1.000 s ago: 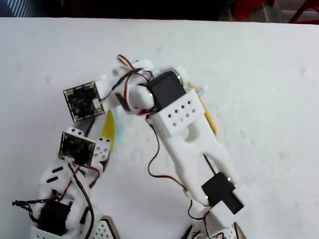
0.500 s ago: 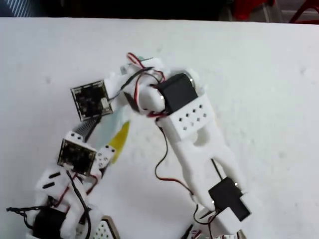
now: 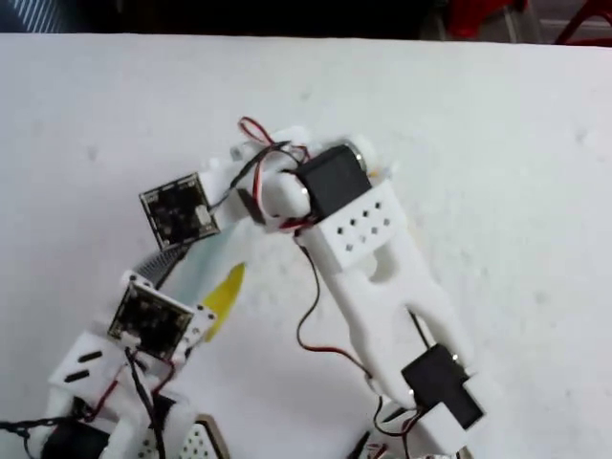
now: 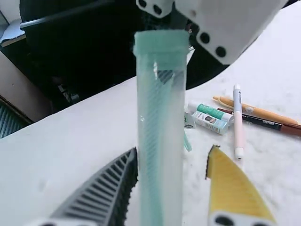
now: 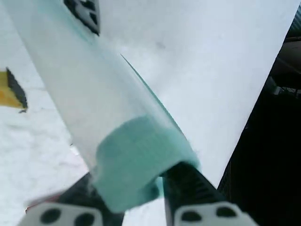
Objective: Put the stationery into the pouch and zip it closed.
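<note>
A translucent pouch with a teal end is held up above the table. My right gripper is shut on that teal end, and in the left wrist view it sits at the pouch's far end. My left gripper is open around the pouch body. Its grey ribbed finger lies against the pouch, while the yellow finger stands apart from it. In the high view the pouch is a pale strip between the two wrist cameras. Several pens and a small teal-and-white tube lie on the table behind it.
The right arm stretches diagonally over the middle of the white table and covers the stationery from above. The left arm sits at the front left corner. A dark room edge borders the far side.
My left arm has drawn back toward the table's front edge, its yellow finger swinging along. The right arm has shifted slightly, carrying the pouch end with it.
</note>
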Controlling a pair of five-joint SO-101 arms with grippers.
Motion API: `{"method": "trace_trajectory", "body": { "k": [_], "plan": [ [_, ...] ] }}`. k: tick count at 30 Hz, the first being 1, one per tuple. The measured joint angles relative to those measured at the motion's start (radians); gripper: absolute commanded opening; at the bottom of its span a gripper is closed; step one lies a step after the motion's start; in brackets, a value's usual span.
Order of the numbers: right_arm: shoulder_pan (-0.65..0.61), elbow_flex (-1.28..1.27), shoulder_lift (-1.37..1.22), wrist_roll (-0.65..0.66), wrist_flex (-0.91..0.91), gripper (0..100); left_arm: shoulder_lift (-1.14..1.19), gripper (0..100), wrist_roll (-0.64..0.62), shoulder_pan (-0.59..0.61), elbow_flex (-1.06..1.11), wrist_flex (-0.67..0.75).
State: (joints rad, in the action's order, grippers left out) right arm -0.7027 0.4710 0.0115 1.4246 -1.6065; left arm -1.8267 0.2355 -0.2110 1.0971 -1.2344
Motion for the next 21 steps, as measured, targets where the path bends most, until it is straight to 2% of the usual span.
{"method": "trace_trajectory", "body": {
  "k": [4, 8, 16, 21],
  "plan": [
    [-0.009, 0.0, 0.002, 0.0, -0.025, 1.7, 0.0, 25, 0.008, -0.002, -0.012, -0.017],
    [-0.009, 0.0, 0.006, 0.0, -0.038, 1.7, 0.0, 25, 0.031, -0.055, -0.026, -0.052],
    [0.098, -0.015, -0.005, -0.058, 0.186, 1.7, 0.0, 27, 0.04, -0.11, -0.06, -0.106],
    [0.114, -0.015, -0.003, -0.066, 0.219, 1.7, 0.0, 27, -0.029, -0.087, 0.048, 0.031]
  ]
}}
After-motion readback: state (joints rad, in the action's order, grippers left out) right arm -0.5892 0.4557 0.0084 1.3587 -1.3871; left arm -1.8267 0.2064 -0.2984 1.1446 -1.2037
